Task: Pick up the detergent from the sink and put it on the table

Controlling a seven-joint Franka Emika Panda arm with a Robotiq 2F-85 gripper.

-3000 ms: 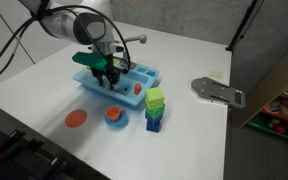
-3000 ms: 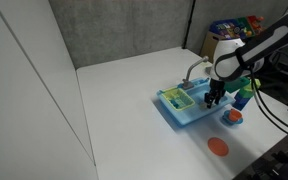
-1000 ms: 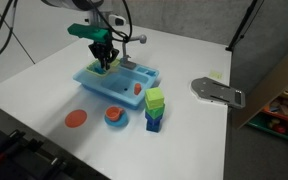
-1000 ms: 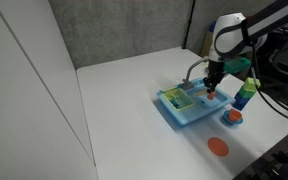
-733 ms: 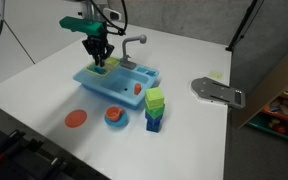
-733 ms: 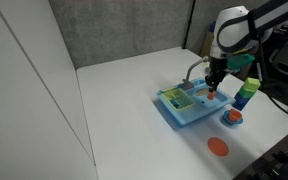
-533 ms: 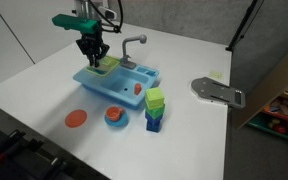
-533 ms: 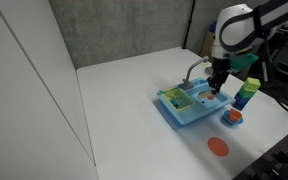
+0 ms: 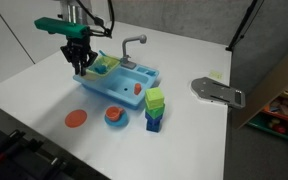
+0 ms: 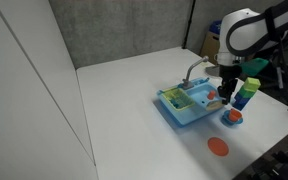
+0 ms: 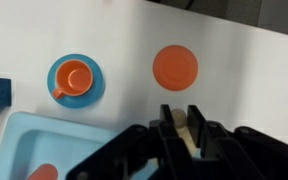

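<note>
Grips the detergent (image 11: 185, 138) in the claw (image 11: 183, 118): shows in the wrist view as a small pale bottle pinched between the two dark fingers, with white table (image 11: 244, 60) behind it. Hangs in the air, touching neither sink (image 9: 112, 90) nor table, above the end of the sink farthest from the stacked blocks (image 9: 154, 108) in an exterior view. Hard to tell whether past the rim or just over it. Shows at the fingertips in both exterior views.

Judging by this: picked up and out of the basin, so roughly halfway through. Left to do: carry sideways over bare table, well apart from the orange disc (image 11: 175, 67) and the cup (image 11: 74, 78) on its saucer, lower until touching the surface, open the fingers, pull away. Probably worth setting down gently and upright, as likely light and quick to tip.
</note>
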